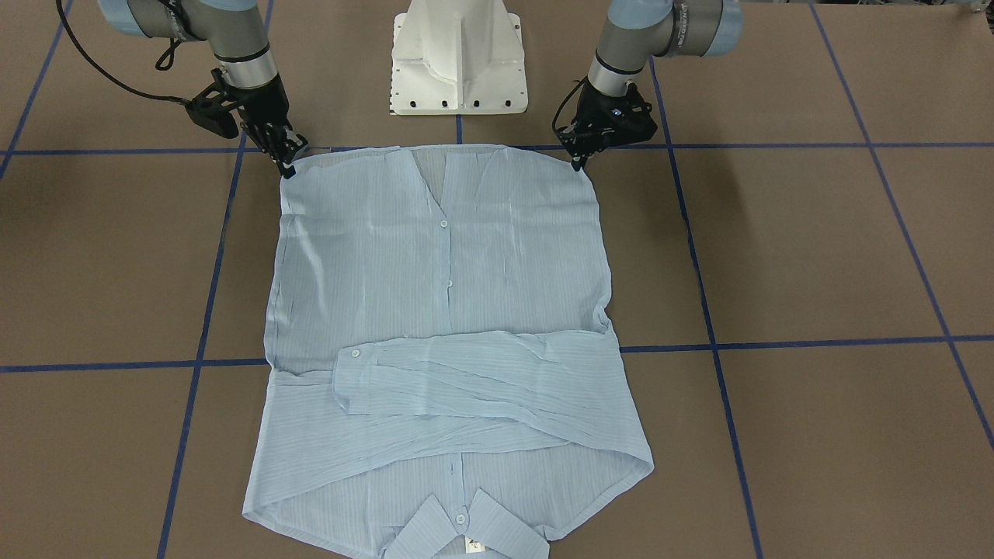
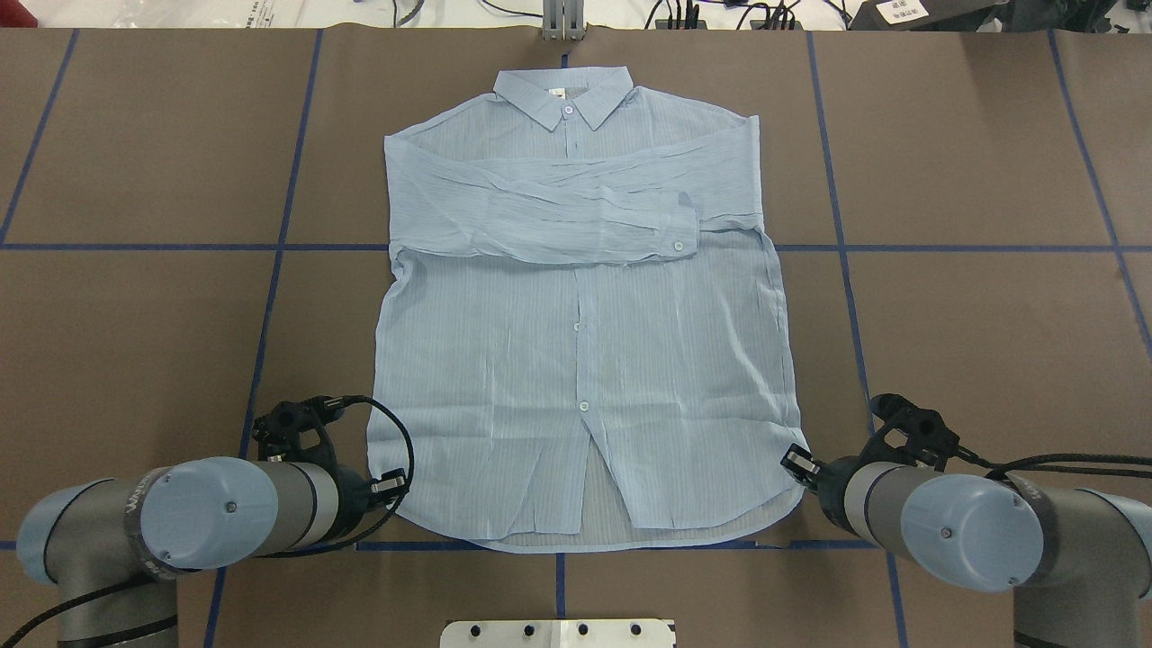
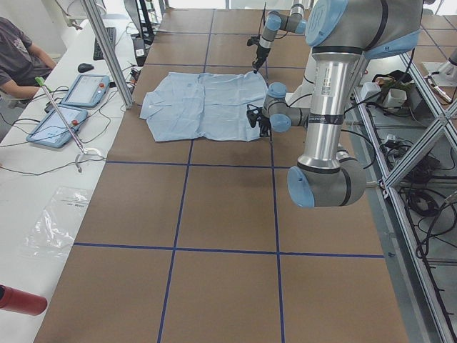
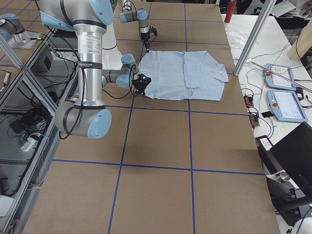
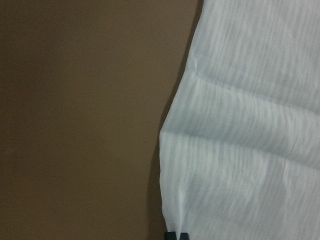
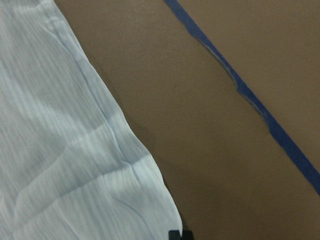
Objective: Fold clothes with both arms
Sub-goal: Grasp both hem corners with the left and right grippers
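Note:
The pale blue striped shirt [image 1: 443, 310] lies flat and face up on the brown table, collar [image 2: 562, 94] away from the robot, with both sleeves folded across the chest [image 2: 558, 211]. My left gripper [image 1: 578, 161] is down at the hem corner on my left [image 2: 393, 483]. In the left wrist view its tips [image 5: 175, 235] are pressed together at the cloth's edge [image 5: 240, 150]. My right gripper [image 1: 289, 168] is at the opposite hem corner [image 2: 797, 461], its tips [image 6: 174, 234] closed at the fabric's point [image 6: 60, 150]. Both corners still rest on the table.
The white pedestal base [image 1: 458, 62] stands just behind the hem. Blue tape lines [image 2: 837, 247] grid the table. A side bench holds tablets [image 3: 71, 89], with a seated person [image 3: 14, 57] and a red bottle [image 3: 21, 300]. Metal frame posts [image 4: 253, 34] border the table.

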Robot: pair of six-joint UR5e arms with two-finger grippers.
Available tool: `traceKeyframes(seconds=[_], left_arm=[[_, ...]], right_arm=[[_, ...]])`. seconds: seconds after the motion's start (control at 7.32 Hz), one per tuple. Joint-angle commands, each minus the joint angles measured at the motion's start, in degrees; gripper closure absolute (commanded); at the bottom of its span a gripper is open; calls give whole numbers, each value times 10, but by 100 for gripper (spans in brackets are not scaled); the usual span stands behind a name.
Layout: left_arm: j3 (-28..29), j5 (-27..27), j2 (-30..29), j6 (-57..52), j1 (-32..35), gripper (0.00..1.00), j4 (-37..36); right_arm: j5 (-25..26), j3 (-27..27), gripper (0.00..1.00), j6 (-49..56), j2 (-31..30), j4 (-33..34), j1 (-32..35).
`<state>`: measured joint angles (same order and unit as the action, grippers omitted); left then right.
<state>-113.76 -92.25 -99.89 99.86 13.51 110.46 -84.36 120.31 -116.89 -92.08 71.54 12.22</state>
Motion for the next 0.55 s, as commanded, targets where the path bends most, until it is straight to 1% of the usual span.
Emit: traceKeyframes(seconds=[0.0,0.14,0.27,0.41], left_arm=[[-43,5,5,0,5,100,-8],[-76,10,5,7,-2,100,-36],[-110,5,6,7,-3,100,-58],[-152,1,14,7,-2,100,-76]], right_arm=[[2,18,100,0,-10,0,0],[2,52,100,-1,-38,0,-4],[0,95,100,-5,-71,0,-10],[-3,133,100,-7,-91,0,-9]])
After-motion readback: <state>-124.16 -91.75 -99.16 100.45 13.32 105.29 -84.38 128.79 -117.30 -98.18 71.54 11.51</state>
